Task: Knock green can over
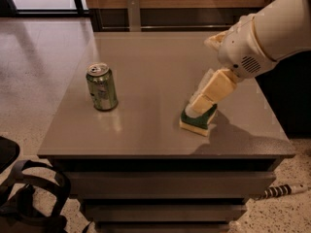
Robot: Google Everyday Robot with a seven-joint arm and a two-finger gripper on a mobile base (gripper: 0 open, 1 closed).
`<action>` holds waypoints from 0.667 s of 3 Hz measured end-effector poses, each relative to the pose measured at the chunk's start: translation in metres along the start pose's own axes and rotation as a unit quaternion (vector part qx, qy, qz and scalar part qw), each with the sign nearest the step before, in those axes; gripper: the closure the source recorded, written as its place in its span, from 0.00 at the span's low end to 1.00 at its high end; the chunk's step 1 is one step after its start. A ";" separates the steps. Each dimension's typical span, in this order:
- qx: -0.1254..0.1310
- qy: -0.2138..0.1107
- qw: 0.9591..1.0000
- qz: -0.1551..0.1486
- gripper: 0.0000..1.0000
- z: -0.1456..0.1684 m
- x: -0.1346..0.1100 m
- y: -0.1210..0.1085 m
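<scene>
The green can [102, 87] stands upright on the left part of the grey table [146, 52], silver top and pull tab showing. My gripper [200, 104] reaches in from the right on a white arm [262, 38] and hangs just above the green-and-yellow sponge [198, 121], covering part of it. The gripper is well to the right of the can, about a third of the table's width away, and does not touch it.
The sponge lies between the gripper and the table's front edge. The water bottle is hidden behind the arm. A black bag with straps [29, 198] lies on the floor at the front left. A striped rod [282, 191] lies on the floor at the front right.
</scene>
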State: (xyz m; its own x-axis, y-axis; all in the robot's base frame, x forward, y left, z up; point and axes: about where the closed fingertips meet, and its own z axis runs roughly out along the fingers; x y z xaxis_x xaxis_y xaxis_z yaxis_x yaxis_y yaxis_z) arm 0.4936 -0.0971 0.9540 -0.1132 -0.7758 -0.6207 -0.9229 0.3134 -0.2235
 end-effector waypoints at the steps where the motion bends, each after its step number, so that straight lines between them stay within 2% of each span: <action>1: -0.006 -0.104 0.994 0.030 0.00 0.060 -0.030 0.007; 2: -0.008 -0.184 0.981 0.055 0.00 0.100 -0.045 0.018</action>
State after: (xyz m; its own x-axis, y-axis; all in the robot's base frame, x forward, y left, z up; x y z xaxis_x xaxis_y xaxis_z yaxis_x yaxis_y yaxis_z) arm 0.5185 -0.0016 0.9028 -0.0747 -0.4865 -0.8705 -0.9186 0.3733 -0.1299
